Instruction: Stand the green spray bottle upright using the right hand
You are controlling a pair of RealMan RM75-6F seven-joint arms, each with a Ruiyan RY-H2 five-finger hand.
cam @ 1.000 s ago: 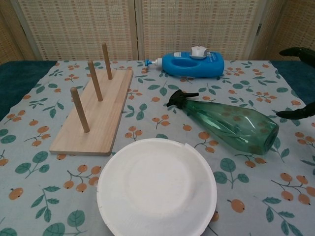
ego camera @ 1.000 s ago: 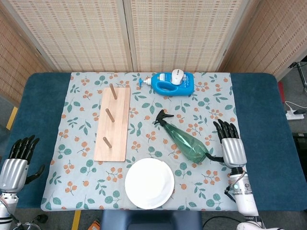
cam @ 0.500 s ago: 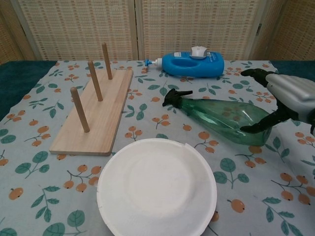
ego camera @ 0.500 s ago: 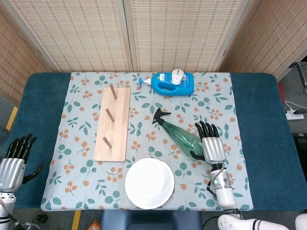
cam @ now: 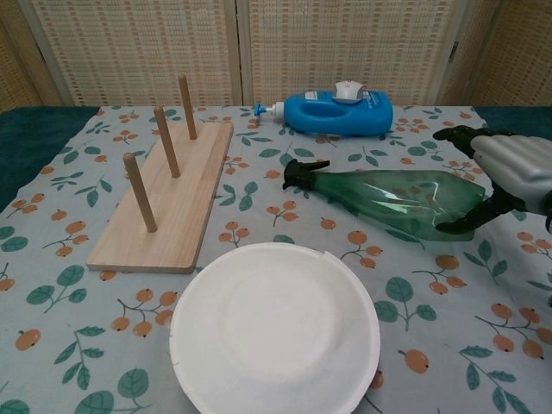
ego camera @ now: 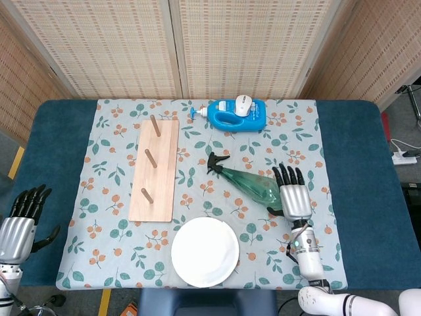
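The green spray bottle (ego camera: pixel 252 184) (cam: pixel 392 202) lies on its side on the floral cloth, its black nozzle pointing left toward the wooden board. My right hand (ego camera: pixel 294 197) (cam: pixel 511 172) is at the bottle's base end. The thumb touches the base from the near side, and the fingers (ego camera: pixel 288 175) stretch out straight over it, not wrapped around it. My left hand (ego camera: pixel 22 220) hangs open at the table's left edge, far from the bottle, and appears only in the head view.
A wooden board with three upright pegs (ego camera: pixel 154 172) (cam: pixel 168 198) lies left of the bottle. A white plate (ego camera: pixel 204 251) (cam: pixel 274 332) sits at the front centre. A blue detergent bottle (ego camera: pixel 235 115) (cam: pixel 341 112) lies on its side at the back.
My right hand came in from the right to the bottle's base. The bottle has since swung to lie more level across the table, its base shifting away from me with the thumb.
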